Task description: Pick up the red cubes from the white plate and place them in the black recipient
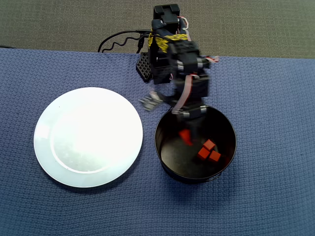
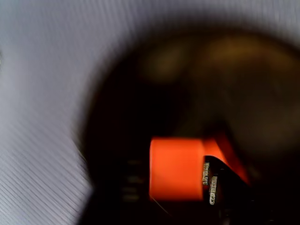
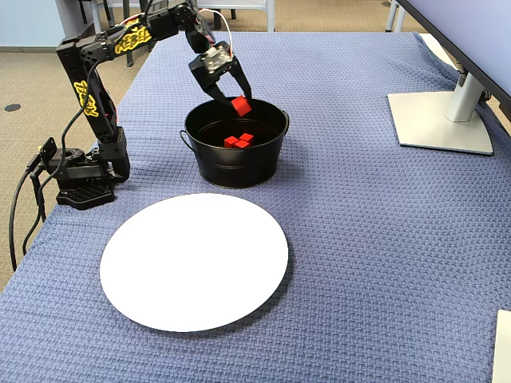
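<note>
**Red cube released over the black pot**

One small matte red-orange cube (image 3: pixel 241 105) was leaving the opening fingers of the black two-finger pincer (image 3: pixel 236 100), just above the rim and over the inside of the round, deep black metal pot (image 3: pixel 233 169). The wrist view, blurred, showed the same cube (image 2: pixel 176 168) close against a dark finger (image 2: pixel 220 187), with the pot's dark interior behind. In the overhead view the released cube (image 1: pixel 185 136) lay beneath the pincer (image 1: pixel 188 129), left of three more red cubes (image 1: pixel 209 151) clustered on the pot's shiny floor, touching one another. The large round glossy white plate (image 1: pixel 88 136) rested beside the pot, close but apart, carrying no cubes. Both stood on the blue woven cloth (image 3: pixel 375 239) covering the bench.
</note>
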You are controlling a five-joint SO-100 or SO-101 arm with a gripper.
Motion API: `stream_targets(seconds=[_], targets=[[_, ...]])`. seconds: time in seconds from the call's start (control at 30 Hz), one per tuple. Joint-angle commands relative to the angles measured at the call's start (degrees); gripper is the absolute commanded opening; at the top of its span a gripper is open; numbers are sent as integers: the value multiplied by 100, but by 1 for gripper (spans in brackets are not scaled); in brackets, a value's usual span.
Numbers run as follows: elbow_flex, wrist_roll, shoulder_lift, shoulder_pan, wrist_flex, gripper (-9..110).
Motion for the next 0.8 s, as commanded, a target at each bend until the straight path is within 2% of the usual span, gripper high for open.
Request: stream_targets(seconds=[0.0, 0.13, 0.23, 0.33, 0.5, 0.57, 0.77], targets=[[-44, -26, 580, 281, -237, 36], [-229, 211, 791, 1854, 149, 25], [1063, 369, 1644, 2944, -431, 19], [2672, 439, 2716, 3542, -1151, 17], [4192, 527, 4043, 3507, -853, 15], [4605, 650, 4403, 3472, -756, 10], [6372, 580, 5159, 2874, -1354, 5]])
